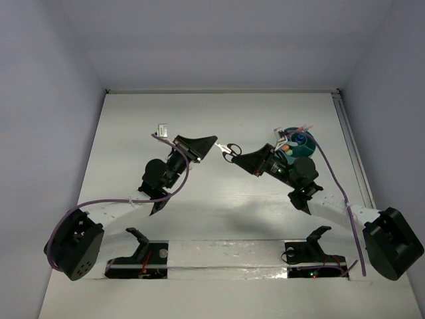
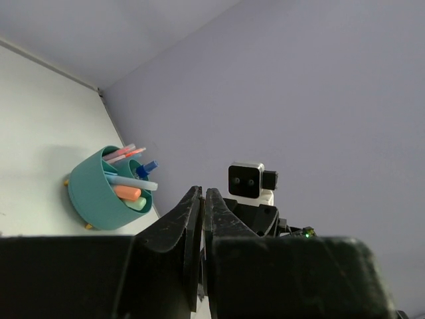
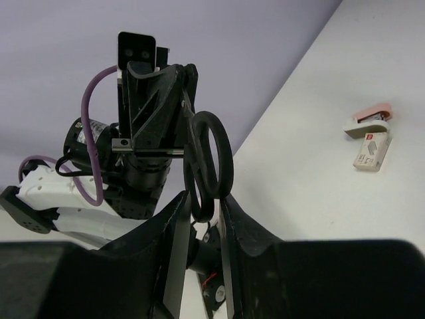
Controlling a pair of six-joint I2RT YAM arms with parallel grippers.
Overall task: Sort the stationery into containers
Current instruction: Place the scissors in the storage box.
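Note:
The black-handled scissors (image 1: 230,151) hang in the air between my two grippers, above the middle of the table. My left gripper (image 1: 212,140) is shut on the blade end, and in its wrist view the jaws (image 2: 202,193) are pressed together. The scissors' handle loops (image 3: 212,153) sit between the fingers of my right gripper (image 3: 202,203), which are closing against them on both sides. The teal cup (image 2: 93,193) stands to the right of the scissors, behind the right arm (image 1: 302,174). It holds pink pens (image 2: 123,153), a blue-capped pen (image 2: 136,181) and an orange marker (image 2: 126,193).
A pink stapler (image 3: 370,118) and a small white box (image 3: 372,149) lie on the table at the back left; the box (image 1: 161,127) is hidden from above. Pale lavender walls close the table at the back and sides. The two arm bases sit at the near edge.

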